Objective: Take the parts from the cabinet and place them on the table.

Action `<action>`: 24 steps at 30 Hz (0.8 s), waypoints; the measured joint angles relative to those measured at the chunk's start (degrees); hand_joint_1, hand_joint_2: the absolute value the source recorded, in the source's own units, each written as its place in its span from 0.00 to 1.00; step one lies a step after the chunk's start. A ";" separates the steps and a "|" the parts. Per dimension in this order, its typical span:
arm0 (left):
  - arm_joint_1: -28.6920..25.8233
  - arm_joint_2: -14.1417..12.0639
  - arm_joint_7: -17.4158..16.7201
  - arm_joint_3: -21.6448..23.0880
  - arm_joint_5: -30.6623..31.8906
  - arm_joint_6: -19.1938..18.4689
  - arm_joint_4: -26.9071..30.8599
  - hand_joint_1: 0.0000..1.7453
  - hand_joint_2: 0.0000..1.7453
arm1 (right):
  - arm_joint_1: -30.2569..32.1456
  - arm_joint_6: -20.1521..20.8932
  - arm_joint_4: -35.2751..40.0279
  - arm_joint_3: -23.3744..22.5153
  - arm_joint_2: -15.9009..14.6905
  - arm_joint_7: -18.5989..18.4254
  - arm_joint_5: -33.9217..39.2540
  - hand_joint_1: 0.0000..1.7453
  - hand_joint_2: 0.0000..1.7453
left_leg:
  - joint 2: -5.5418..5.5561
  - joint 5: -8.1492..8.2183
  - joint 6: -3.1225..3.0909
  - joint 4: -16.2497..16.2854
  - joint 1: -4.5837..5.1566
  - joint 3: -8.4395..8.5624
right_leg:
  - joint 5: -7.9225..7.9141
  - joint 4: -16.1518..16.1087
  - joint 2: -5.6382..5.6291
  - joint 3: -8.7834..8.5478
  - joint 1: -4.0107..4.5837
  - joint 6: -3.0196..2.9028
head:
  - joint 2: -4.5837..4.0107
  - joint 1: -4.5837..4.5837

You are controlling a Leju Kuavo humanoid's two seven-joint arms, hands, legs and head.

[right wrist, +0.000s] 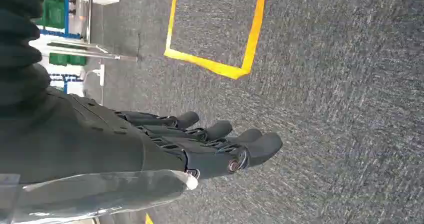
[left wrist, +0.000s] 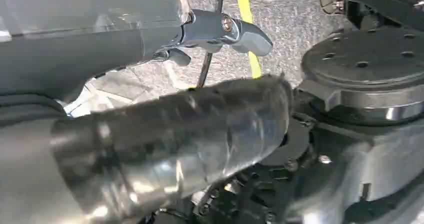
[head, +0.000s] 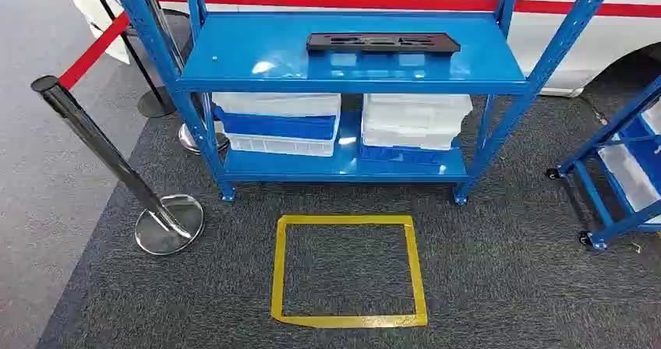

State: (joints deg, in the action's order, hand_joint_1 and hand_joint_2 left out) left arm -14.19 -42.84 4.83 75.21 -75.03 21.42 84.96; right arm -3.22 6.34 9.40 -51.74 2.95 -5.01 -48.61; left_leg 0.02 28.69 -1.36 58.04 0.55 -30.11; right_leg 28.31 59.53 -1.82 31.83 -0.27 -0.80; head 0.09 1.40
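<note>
A long black plastic part (head: pixel 382 43) lies flat on the top shelf of the blue cabinet rack (head: pixel 257 57), towards its back right. In the right wrist view my right hand (right wrist: pixel 200 144) hangs over the grey carpet with its dark fingers (right wrist: pixel 260 145) stretched out side by side and nothing in them. In the left wrist view my left hand (left wrist: pixel 175 124) is seen very close, the thick thumb and a silver-tipped finger (left wrist: pixel 230 31) apart, with bare carpet between them and nothing held.
White and blue bins (head: pixel 277 123) (head: pixel 413 127) fill the lower shelf. A yellow tape square (head: pixel 348 320) marks the carpet in front of the rack. A chrome stanchion (head: pixel 109 158) with a red belt (head: pixel 93 51) stands at left. Another blue rack (head: pixel 616 154) is at right.
</note>
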 joint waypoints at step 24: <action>2.52 -2.67 3.61 6.19 -0.02 1.42 2.87 0.00 0.00 | -6.50 6.58 1.44 5.58 0.55 24.91 -6.64 0.00 1.00 | -0.33 -0.09 0.07 0.00 -0.04 -0.12 | -0.20 0.05 -0.30 0.07 0.03 -0.04 | 0.00 0.00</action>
State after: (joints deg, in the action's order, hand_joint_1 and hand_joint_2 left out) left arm -11.67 -45.51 8.44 81.39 -75.06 22.84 87.82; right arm -9.72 12.92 10.84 -46.16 3.50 19.90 -55.25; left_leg -0.31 28.59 -1.30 58.04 0.51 -30.22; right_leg 28.11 59.58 -2.11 31.91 -0.24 -0.83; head 0.09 1.40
